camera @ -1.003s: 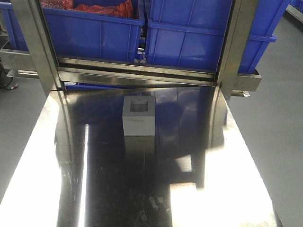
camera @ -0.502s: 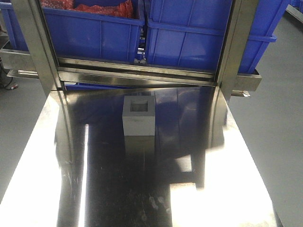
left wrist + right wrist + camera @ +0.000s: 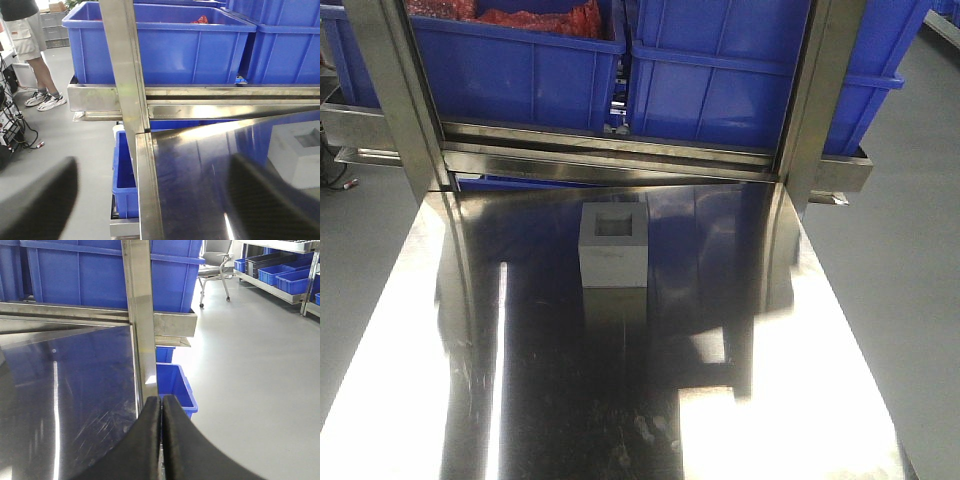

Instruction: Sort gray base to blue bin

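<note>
The light gray matte cube-like base (image 3: 614,245) stands recess-up on the shiny steel counter (image 3: 520,400), near its far edge. We judge it rigid, fairly light and not slippery; we would pinch 2 opposite outer walls. Behind it, the left deep blue plastic bin (image 3: 520,75) holds red pieces (image 3: 535,15); the right blue bin (image 3: 760,90) hides its inside. Our left fingers (image 3: 270,195) are spread wide; our right fingers (image 3: 150,440) are pressed together on nothing.

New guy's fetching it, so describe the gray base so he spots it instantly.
Find the shiny steel table before the blue bins. Near its far edge stands the gray base: the only thing on it, a pale matte cube with a square recess on top.
</note>
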Tool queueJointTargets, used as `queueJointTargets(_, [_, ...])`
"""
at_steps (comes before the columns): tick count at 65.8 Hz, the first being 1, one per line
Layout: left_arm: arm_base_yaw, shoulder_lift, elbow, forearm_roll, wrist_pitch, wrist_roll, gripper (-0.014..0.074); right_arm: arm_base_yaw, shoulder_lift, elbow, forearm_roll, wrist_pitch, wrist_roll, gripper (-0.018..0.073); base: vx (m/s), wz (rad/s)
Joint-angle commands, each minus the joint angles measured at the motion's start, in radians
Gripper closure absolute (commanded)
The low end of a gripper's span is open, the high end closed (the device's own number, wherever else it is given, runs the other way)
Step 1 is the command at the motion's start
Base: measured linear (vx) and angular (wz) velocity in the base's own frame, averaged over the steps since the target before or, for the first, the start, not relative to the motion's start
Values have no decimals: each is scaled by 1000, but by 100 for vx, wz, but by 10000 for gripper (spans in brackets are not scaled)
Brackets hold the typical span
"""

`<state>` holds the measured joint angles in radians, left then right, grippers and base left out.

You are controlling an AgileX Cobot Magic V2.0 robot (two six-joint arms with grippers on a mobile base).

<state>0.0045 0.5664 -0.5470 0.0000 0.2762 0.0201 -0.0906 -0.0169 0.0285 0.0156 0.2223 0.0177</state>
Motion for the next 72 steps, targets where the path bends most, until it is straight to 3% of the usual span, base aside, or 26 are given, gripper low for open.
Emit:
queueJointTargets(1, [1,9,-36,-11,-75,-8,-135,0,-2,1,-4,-75,-6,564,0,0])
queueJointTargets(21, [-1,17,-37,-36,-79,-3,-41,0,-2,1,-4,-75,-6,564,0,0])
queueJointTargets(29, [-14,91,-109,-36,-75,81,-6,0,-2,1,-4,-75,-6,564,0,0])
queueJointTargets(38, [-83,266,-270,-36,-30,162,-1,0,-2,1,-4,-75,-6,564,0,0])
queueJointTargets(60, [-282,717,-607,-41,53,146,1,0,-2,1,-4,-75,-6,564,0,0])
queueJointTargets(72, [-345,902,-773,-140,152,127,4,0,-2,1,-4,-75,-6,564,0,0])
